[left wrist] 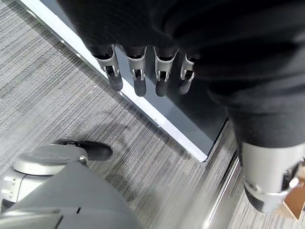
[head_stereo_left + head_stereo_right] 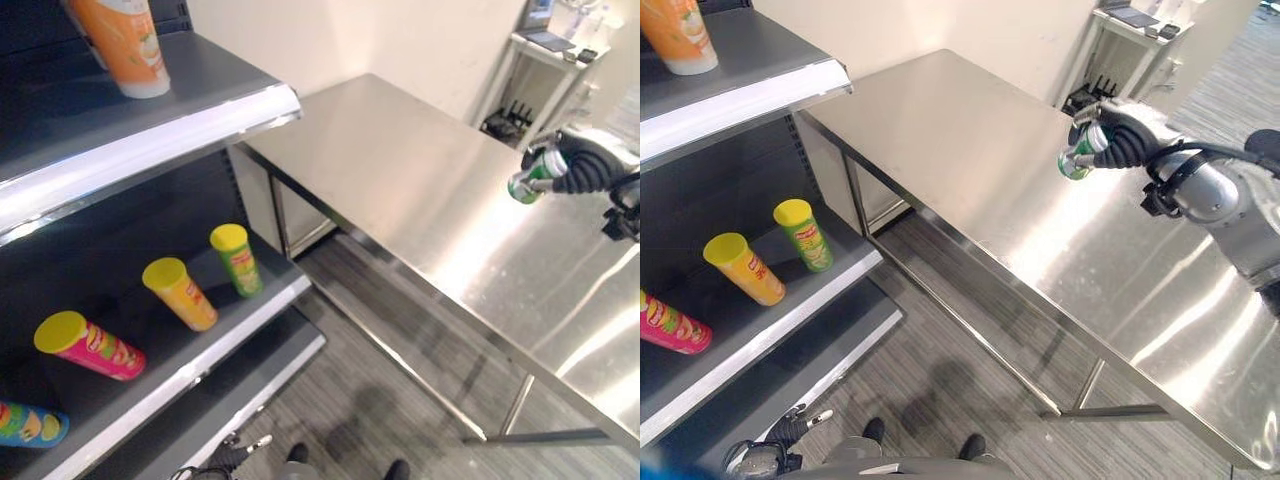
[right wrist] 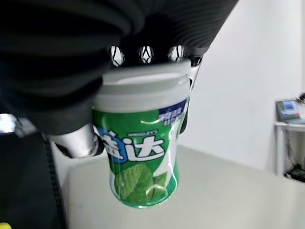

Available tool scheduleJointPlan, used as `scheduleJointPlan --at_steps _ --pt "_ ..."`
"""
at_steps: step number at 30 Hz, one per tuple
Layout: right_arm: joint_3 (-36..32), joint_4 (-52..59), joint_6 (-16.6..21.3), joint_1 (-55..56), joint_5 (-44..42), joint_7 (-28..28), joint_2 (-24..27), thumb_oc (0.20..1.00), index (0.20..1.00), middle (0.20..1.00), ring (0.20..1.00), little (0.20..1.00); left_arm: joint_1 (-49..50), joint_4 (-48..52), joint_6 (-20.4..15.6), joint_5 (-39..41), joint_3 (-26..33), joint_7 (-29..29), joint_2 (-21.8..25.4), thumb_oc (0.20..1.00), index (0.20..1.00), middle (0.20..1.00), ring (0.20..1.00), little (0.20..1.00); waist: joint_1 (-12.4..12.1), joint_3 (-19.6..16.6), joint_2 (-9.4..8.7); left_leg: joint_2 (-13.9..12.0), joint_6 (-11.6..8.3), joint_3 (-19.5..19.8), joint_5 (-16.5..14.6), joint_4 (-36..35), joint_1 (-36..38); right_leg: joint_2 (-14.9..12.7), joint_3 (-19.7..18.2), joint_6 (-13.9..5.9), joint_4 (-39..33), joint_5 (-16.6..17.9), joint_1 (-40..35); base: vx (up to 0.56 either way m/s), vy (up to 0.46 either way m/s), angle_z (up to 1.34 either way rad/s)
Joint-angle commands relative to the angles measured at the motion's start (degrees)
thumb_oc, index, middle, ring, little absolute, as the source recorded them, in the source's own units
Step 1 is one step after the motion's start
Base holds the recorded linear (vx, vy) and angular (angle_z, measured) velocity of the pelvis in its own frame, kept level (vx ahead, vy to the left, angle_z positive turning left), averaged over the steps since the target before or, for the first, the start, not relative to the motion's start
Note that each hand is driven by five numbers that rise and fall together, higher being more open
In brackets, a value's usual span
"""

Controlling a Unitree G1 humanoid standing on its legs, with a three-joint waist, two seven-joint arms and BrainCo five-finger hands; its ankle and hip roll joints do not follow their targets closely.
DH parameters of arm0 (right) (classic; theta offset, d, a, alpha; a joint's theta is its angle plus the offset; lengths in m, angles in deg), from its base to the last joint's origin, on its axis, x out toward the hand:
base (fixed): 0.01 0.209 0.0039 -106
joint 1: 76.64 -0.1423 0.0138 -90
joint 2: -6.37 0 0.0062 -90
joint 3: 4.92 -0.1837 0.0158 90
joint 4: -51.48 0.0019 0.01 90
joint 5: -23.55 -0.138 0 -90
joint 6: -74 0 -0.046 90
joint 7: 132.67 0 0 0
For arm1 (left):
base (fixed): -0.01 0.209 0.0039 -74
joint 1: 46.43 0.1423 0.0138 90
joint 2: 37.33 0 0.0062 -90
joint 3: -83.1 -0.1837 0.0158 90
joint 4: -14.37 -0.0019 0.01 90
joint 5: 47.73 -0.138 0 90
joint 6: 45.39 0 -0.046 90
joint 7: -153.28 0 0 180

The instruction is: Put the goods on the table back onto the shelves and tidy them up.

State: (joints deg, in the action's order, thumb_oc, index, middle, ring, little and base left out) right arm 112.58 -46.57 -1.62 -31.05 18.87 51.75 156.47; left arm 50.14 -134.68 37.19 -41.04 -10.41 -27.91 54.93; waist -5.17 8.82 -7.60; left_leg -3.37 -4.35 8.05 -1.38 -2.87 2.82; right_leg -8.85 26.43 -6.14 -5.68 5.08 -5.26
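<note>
A green gum jar with a white lid hangs a little above the steel table, near its far right part. My right hand is shut on the jar, gripping it at the lid end. To the left stands the dark shelf unit. Its lower shelf carries a green chip tube, a yellow one, a pink one and a blue one. My left hand hangs low by the shelf base with relaxed fingers, holding nothing.
An orange container stands on the upper shelf, whose pale front edge juts toward the table corner. A white side table with small items is at the back right. Grey striped floor lies between shelf and table.
</note>
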Motion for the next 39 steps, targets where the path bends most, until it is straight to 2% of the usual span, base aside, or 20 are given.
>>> scheduleJointPlan --at_steps 1,13,15,18,19,20,21,22,23,25,26,27,28,30,31,32,33,35,37,39 --pt "5.6 2.5 1.9 -9.3 -5.2 0.2 3.8 0.2 0.2 0.2 0.2 0.2 -2.0 -0.5 -2.3 2.9 -2.0 0.6 2.2 1.0 1.0 1.0 1.0 1.0 -1.5 -1.3 -0.42 -4.2 -4.08 -6.7 2.3 -1.1 -1.7 -0.4 0.8 -2.86 1.3 -8.1 -5.5 -0.01 -0.066 -0.03" --pt "15.1 8.0 4.0 -24.5 -9.8 0.4 6.7 0.2 0.2 0.2 0.2 0.2 -2.0 0.2 -2.7 4.7 -0.5 0.5 3.3 1.0 1.0 1.0 1.0 1.0 -1.8 -0.2 -0.52 -8.2 -7.0 -4.9 4.1 1.2 -3.5 3.8 -1.4 -0.19 0.7 -10.5 -5.2 -0.03 -0.11 -0.01" --pt "17.3 10.0 4.5 -28.2 -8.9 -0.4 8.5 0.2 0.2 0.2 0.2 0.2 -2.3 -0.1 -2.8 5.2 0.1 0.2 3.7 1.0 1.0 1.0 1.0 1.0 -2.9 1.5 -0.01 -9.7 -8.87 -3.5 7.4 2.4 -6.3 4.8 -0.5 0.62 0.7 -11.6 -5.1 -0.11 -0.163 0.34" --pt "19.7 11.5 4.7 -31.7 -7.8 -1.5 10.8 0.2 0.2 0.2 0.2 0.2 -2.4 0.4 -3.1 5.4 0.8 -0.3 3.5 1.0 1.0 1.0 1.0 1.0 -2.7 2.5 1.1 -11.5 -9.62 -7.7 12.8 0.8 -10.6 4.5 2.7 0.66 0.7 -12.1 -4.3 -0.13 -0.043 0.86" --pt "19.9 11.4 4.7 -31.9 -7.8 -1.5 10.8 0.2 0.2 0.2 0.2 0.2 -2.4 0.4 -3.1 5.4 0.8 -0.3 3.4 1.0 1.0 1.0 1.0 1.0 -2.7 2.5 1.13 -11.5 -9.62 -7.7 12.9 0.7 -10.6 4.5 2.7 0.66 0.7 -12.1 -4.3 -0.05 -0.035 1.35" --pt "19.4 12.4 4.6 -30.7 -6.3 -1.8 12.2 0.2 0.2 0.2 0.2 0.2 -2.0 0.1 -3.1 4.5 1.4 -0.3 3.0 1.0 1.0 1.0 1.0 1.0 -0.9 1.9 1.52 -14.8 -9.65 -15.6 12.7 -0.8 -9.1 3.7 4.2 0.74 0.9 -12.9 -4.2 -0.02 -0.035 0.87" --pt "19.1 12.4 4.6 -30.4 -6.3 -1.8 12.2 0.2 0.2 0.2 0.2 0.2 -2.0 0.1 -3.1 4.5 1.3 -0.3 3.1 1.0 1.0 1.0 1.0 1.0 -1.0 1.9 1.47 -14.8 -9.66 -15.7 12.7 -0.8 -9.0 3.7 4.2 0.75 0.9 -12.9 -4.2 -0.06 0.009 0.43" --pt "18.7 12.7 4.7 -30.2 -5.5 -2.2 12.4 0.2 0.2 0.2 0.2 0.2 -1.4 0.3 -3.1 4.4 1.6 -0.3 2.9 1.0 1.0 1.0 1.0 1.0 -0.6 1.8 1.79 -16.4 -9.94 -17.8 13.1 -0.4 -8.2 2.9 5.2 0.71 1.1 -12.3 -3.8 -0.11 0.139 0.56" --pt "17.0 13.1 4.8 -28.4 -4.3 -2.5 12.7 0.2 0.2 0.2 0.2 0.2 -0.5 0.0 -3.4 3.8 2.4 -0.5 2.7 1.0 1.0 1.0 1.0 1.0 0.4 1.3 2.56 -19.4 -10.56 -20.1 14.2 0.4 -5.7 1.3 7.1 0.76 1.4 -11.4 -3.2 -0.17 0.205 0.57" --pt "16.6 13.6 4.8 -28.1 -3.4 -2.4 13.3 0.2 0.2 0.2 0.2 0.2 0.4 0.2 -3.7 4.0 3.3 -0.9 3.0 1.0 1.0 1.0 1.0 1.0 1.4 0.7 3.03 -22.0 -10.65 -21.8 16.7 1.3 -3.3 -0.8 9.2 0.33 1.7 -10.1 -2.0 -0.23 0.268 0.76" --pt "17.4 13.8 4.9 -28.7 -2.7 -2.1 13.7 0.2 0.2 0.2 0.2 0.2 0.4 -0.1 -4.0 4.3 3.8 -1.0 3.2 1.0 1.0 1.0 1.0 1.0 2.7 0.0 3.38 -23.8 -10.65 -23.5 18.4 2.5 -0.6 -3.2 11.2 -0.18 2.3 -8.6 -0.5 -0.21 0.231 0.66" --pt "17.6 13.8 4.9 -28.9 -2.7 -2.2 13.7 0.2 0.2 0.2 0.2 0.2 0.5 -0.1 -4.0 4.3 3.9 -1.0 3.1 1.0 1.0 1.0 1.0 1.0 2.8 0.0 3.41 -23.8 -10.65 -23.5 18.5 2.4 -0.6 -3.2 11.2 -0.21 2.4 -8.7 -0.5 -0.25 0.296 0.78" --pt "18.8 14.0 4.7 -29.9 -2.2 -1.8 13.9 0.2 0.2 0.2 0.2 0.2 0.3 -0.6 -4.2 4.2 4.2 -1.3 3.0 1.0 1.0 1.0 1.0 1.0 4.0 -0.9 4.08 -24.3 -10.65 -24.4 19.2 3.5 1.9 -5.2 12.5 -0.7 3.1 -7.3 1.0 -0.16 0.202 0.68" --pt "18.5 13.9 4.5 -29.7 -2.2 -1.7 14.1 0.2 0.2 0.2 0.2 0.2 -0.2 -0.6 -4.2 3.7 4.0 -1.1 2.6 1.0 1.0 1.0 1.0 1.0 5.0 -1.6 5.01 -23.4 -10.65 -24.8 18.2 3.4 3.8 -6.5 13.7 -0.77 4.1 -6.7 2.3 -0.14 0.208 0.89" --pt "18.0 14.0 3.9 -29.0 -1.8 -1.3 14.9 0.2 0.2 0.2 0.2 0.2 0.1 0.0 -4.0 2.8 3.3 -0.5 2.3 1.0 1.0 1.0 1.0 1.0 5.7 -2.2 5.85 -21.5 -10.65 -24.6 14.4 2.2 4.0 -6.8 13.7 -1.25 5.0 -6.5 2.6 -0.04 0.114 1.15" --pt "17.9 14.1 3.9 -28.9 -1.8 -1.3 15.0 0.2 0.2 0.2 0.2 0.2 0.1 0.1 -4.0 2.8 3.2 -0.5 2.2 1.0 1.0 1.0 1.0 1.0 5.7 -2.2 5.91 -21.5 -10.65 -24.5 14.1 2.3 3.9 -6.8 13.8 -1.34 5.0 -6.5 2.6 -0.02 0.103 1.14" --pt "17.7 15.0 3.9 -28.6 -2.0 -0.9 15.4 0.2 0.2 0.2 0.2 0.2 0.3 0.6 -3.9 2.4 2.9 -0.2 2.1 1.0 1.0 1.0 1.0 1.0 6.1 -2.3 6.0 -21.2 -10.65 -26.0 11.2 2.0 3.7 -7.6 13.8 -1.5 5.7 -5.9 2.9 -0.02 0.135 0.69" --pt "16.5 14.5 3.8 -27.8 -2.2 -1.2 15.8 0.2 0.2 0.2 0.2 0.2 0.4 1.0 -4.0 2.1 2.5 0.1 1.8 1.0 1.0 1.0 1.0 1.0 6.0 -2.2 5.92 -20.6 -10.65 -26.9 10.2 2.5 2.7 -9.5 14.3 -2.19 6.1 -4.1 2.6 0.02 0.215 0.85" --pt "14.5 14.3 3.7 -25.4 -1.9 -1.4 15.6 0.2 0.2 0.2 0.2 0.2 0.4 0.7 -3.7 1.0 2.4 0.3 1.2 1.0 1.0 1.0 1.0 1.0 6.1 -2.2 6.06 -19.0 -10.6 -26.9 6.4 2.0 2.9 -11.2 14.5 -3.48 6.7 -2.5 2.0 0.04 0.18 0.78" --pt "9.1 14.6 3.5 -20.2 -0.9 -1.4 15.1 0.2 0.2 0.2 0.2 0.2 0.4 0.3 -3.7 0.1 2.7 0.4 1.3 1.0 1.0 1.0 1.0 1.0 6.1 -2.2 5.26 -16.8 -9.65 -26.5 2.8 2.1 2.8 -13.7 14.5 -5.16 7.0 -0.2 1.9 -0.01 0.193 0.11"
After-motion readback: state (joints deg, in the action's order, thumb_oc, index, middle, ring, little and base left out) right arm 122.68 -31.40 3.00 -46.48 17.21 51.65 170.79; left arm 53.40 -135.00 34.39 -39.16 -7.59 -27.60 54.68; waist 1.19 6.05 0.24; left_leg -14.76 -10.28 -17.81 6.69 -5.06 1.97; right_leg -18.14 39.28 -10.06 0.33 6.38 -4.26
